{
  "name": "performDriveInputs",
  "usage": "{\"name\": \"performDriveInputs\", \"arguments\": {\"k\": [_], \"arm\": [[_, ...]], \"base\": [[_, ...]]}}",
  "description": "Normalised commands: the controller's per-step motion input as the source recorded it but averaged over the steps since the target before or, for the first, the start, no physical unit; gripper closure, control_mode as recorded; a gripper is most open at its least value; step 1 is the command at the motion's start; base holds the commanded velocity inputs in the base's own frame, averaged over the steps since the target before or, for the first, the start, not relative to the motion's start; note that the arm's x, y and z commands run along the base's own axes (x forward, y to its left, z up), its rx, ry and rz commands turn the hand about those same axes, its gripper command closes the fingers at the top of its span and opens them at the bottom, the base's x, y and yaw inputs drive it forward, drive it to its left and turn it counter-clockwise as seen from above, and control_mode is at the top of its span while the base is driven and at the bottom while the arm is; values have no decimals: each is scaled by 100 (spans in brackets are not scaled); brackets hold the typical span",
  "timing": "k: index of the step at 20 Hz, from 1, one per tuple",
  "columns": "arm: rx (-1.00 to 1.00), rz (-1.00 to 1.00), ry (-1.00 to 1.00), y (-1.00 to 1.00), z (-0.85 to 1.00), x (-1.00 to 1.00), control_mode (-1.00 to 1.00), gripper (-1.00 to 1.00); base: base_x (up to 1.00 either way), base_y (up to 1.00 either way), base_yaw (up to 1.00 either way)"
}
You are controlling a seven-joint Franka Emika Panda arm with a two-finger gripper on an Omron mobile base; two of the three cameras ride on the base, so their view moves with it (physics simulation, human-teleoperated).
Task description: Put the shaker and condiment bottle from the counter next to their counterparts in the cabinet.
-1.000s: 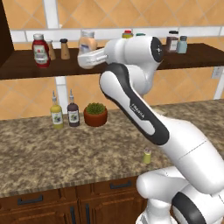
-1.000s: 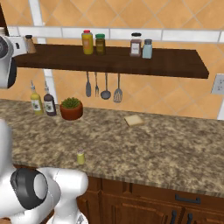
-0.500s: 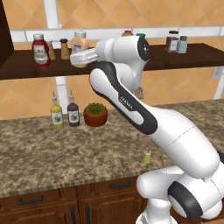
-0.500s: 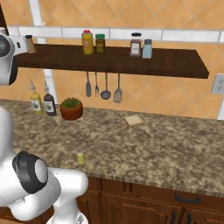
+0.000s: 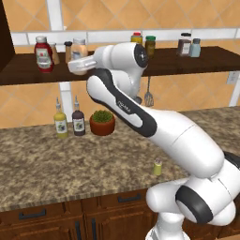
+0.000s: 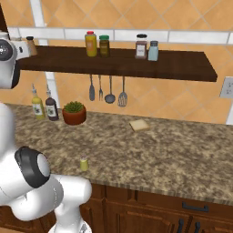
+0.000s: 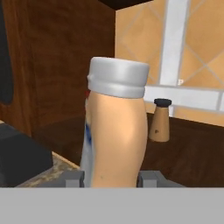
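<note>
Two task items, neither shelved yet.

Left base view: tool [image 5: 80, 64] up at the cabinet [image 5: 28, 74] shelf board, pinching the condiment bottle [image 5: 79, 52], peach body and white cap upright, just right of a slim brown shaker [image 5: 68, 50] and near the red ketchup bottle [image 5: 43, 54]. Cannot tell whether bottle base touches the board. Yellow-green shaker [image 5: 158, 167] alone on the worktop [image 5: 42, 164], well apart from the arm. Further along the shelf: yellow bottle with red cap [image 5: 136, 38], dark jar [image 5: 150, 45], dark brown shaker [image 5: 184, 45], pale blue shaker [image 5: 195, 48]. Below the shelf: two sauce bottles [image 5: 68, 122] and potted plant [image 5: 102, 123]. Against the earlier frames: hand and bottle carried leftward along the shelf, closer to the ketchup; worktop items unmoved.

Right base view: same shaker near the worktop front edge, untouched. Hanging utensils [image 6: 109, 89] under the shelf, bread slice [image 6: 139, 125] on the stone. Scene as in the earlier frame; base not driven.

Hand view: bottle clamped low between the finger tips [image 7: 74, 178], label edge facing left, brown shaker on the shelf beyond it.

Judgement: first delivery nearly complete, release pending; shaker fetch and placement by the dark brown and blue shakers wholly left.
</note>
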Motion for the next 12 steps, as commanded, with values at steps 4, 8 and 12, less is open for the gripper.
{"name": "performDriveInputs", "arguments": {"k": [4,8,12], "arm": [[0,0,0,1,-9,27,-100,100],[0,0,0,8,-25,28,-100,100],[0,0,0,10,-24,27,-100,100]], "base": [[0,0,0],[0,0,0],[0,0,0]]}}
